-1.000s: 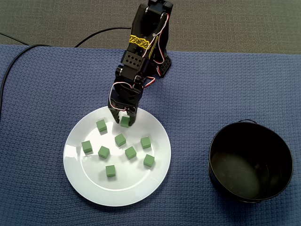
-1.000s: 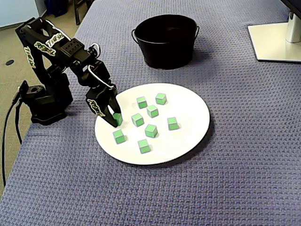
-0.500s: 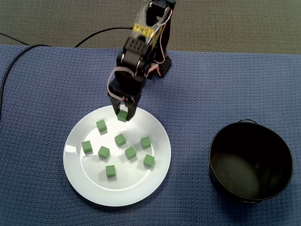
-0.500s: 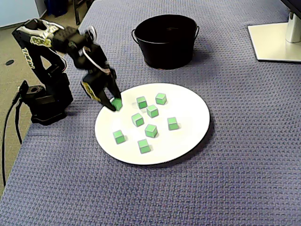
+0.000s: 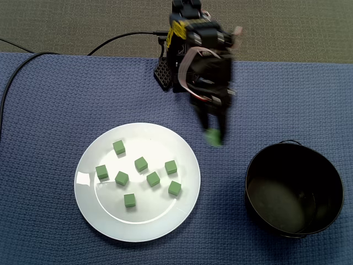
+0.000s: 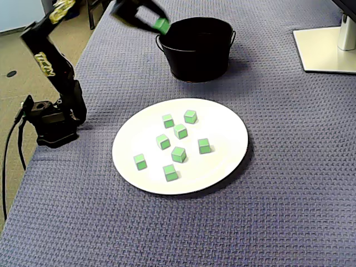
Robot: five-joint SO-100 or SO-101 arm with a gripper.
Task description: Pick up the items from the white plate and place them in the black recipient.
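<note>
The claw (image 5: 214, 132) is squeezing a small green cube (image 5: 214, 138) between its two fingers. It is holding the cube up in the air, not on the plate and not in the bucket.

In the fixed view from above, the cube is hanging over the blue table (image 5: 287, 99), between the white plate (image 5: 88, 160) in the lower left and the black bucket (image 5: 249, 171) in the lower right. The bucket is sitting down and to the right of the claw, so I think the claw is needing to go that way next.

In the other fixed view, the claw (image 6: 158, 23) is showing at the top of the picture, and the cube (image 6: 162, 26) is looking just beside the left edge of the bucket (image 6: 194, 67). I am guessing it is not over the hole yet. If the claw is letting go too soon, the cube may be falling on the table or hitting the rim.

Eight other green cubes (image 5: 141, 164) are lying on the plate, waiting for their turn. They are all sitting apart from each other.
</note>
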